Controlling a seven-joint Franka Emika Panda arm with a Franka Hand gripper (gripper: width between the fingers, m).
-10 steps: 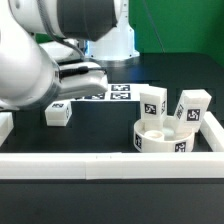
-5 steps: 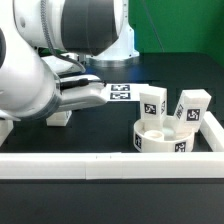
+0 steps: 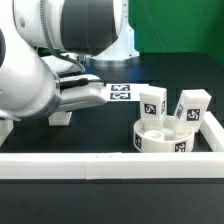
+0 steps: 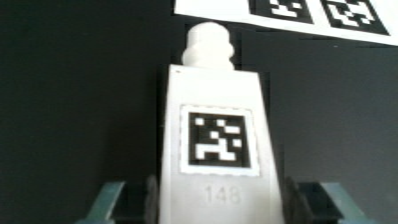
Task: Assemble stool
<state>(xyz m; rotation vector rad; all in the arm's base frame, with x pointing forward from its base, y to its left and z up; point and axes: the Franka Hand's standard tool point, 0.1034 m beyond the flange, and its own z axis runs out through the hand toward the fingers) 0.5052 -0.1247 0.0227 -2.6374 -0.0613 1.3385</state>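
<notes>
One leg (image 4: 217,120) lies flat on the black desk (image 4: 71,100), tag up, peg end toward the marker board (image 4: 302,12). The claw (image 4: 219,198) has closed and grips the leg. Its fingers (image 4: 121,203) straddle the leg's other end. The seat (image 3: 160,140) sits well apart.

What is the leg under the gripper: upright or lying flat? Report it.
Lying flat: the leg rests on the table, tag facing up, peg pointing toward the marker board. The closed gripper holds it.
</notes>
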